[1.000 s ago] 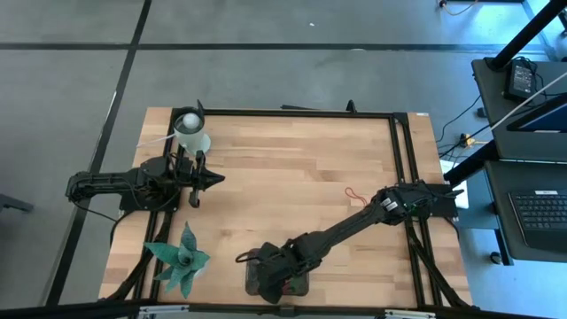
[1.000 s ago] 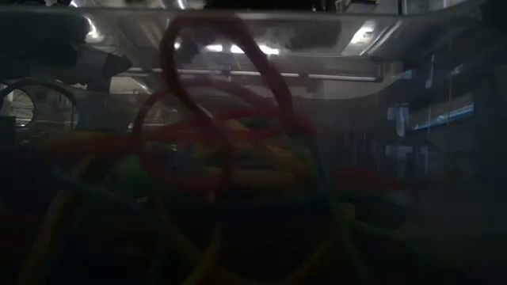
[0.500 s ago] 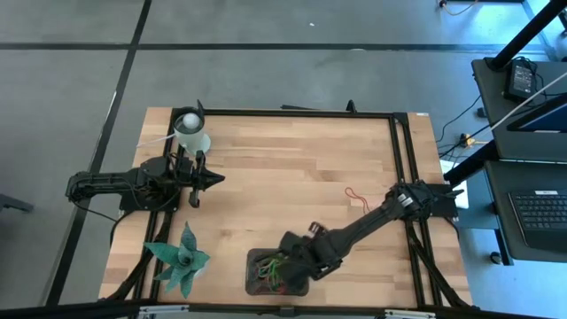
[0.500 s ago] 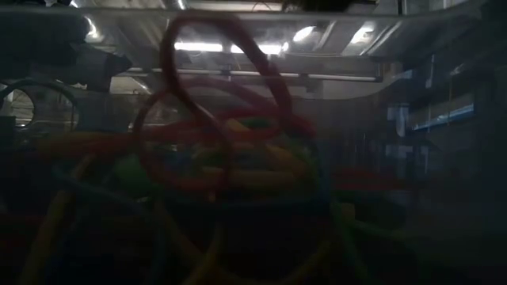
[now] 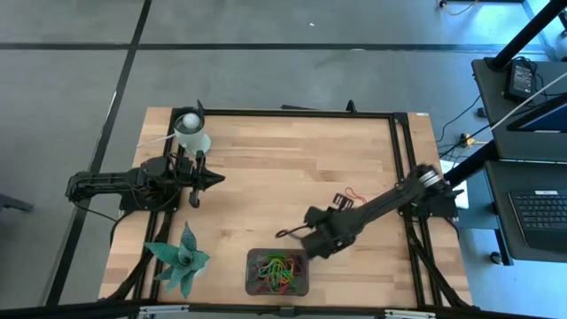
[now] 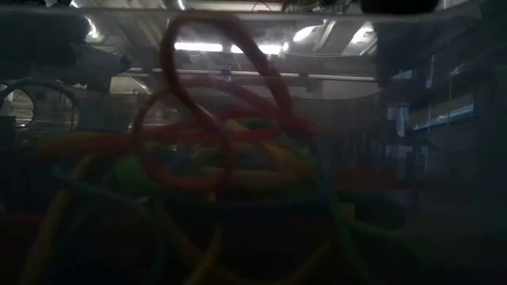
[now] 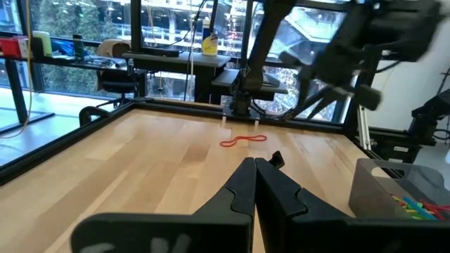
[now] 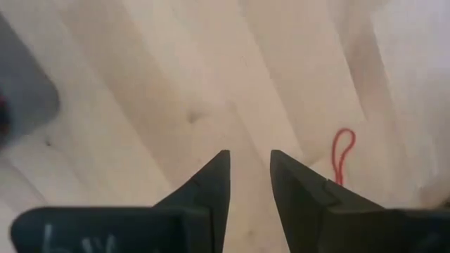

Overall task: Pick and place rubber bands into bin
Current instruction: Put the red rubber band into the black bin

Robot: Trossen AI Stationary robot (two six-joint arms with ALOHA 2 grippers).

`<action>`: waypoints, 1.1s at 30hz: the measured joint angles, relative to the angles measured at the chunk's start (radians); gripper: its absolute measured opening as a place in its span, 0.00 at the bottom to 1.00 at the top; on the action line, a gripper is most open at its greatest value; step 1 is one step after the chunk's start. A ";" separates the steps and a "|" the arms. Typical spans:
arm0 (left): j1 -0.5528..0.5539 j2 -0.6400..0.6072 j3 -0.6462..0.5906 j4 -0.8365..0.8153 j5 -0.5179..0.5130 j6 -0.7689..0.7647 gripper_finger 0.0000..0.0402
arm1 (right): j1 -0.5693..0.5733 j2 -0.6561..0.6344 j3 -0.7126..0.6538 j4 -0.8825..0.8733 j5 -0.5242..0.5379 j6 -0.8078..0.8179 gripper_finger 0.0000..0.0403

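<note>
Table [image 5: 266, 168], wooden. Bin [image 5: 277, 272], near edge, heaped with rubber bands [image 5: 279, 268]. Right gripper [image 5: 285, 234], withdrawn from the bin, fingers parted, empty: drop finished. Left gripper [image 5: 213, 178] pressed together, idle. Red band [image 5: 354, 194] remaining.

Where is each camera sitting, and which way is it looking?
High view: above the table, looking straight down; both arms show, the right gripper near the bin.
Low view: at table height, pressed up against the piled rubber bands; no arm is clear.
Left wrist view: behind the left gripper, facing across the table; its shut fingers show.
Right wrist view: over the right gripper, facing the wood; its parted fingers show.
Shared: the high view and both wrist views see the loose red band.
</note>
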 joint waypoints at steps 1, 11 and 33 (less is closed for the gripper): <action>0.000 0.000 0.000 0.002 0.000 0.000 0.00 | -0.005 -0.046 -0.071 0.053 -0.003 0.000 0.26; 0.000 0.000 0.000 0.002 0.000 0.000 0.00 | -0.100 -0.537 -0.666 0.372 -0.103 0.003 0.26; 0.000 0.000 0.000 0.001 0.000 0.000 0.00 | -0.334 -0.899 -1.258 0.719 -0.229 -0.013 0.26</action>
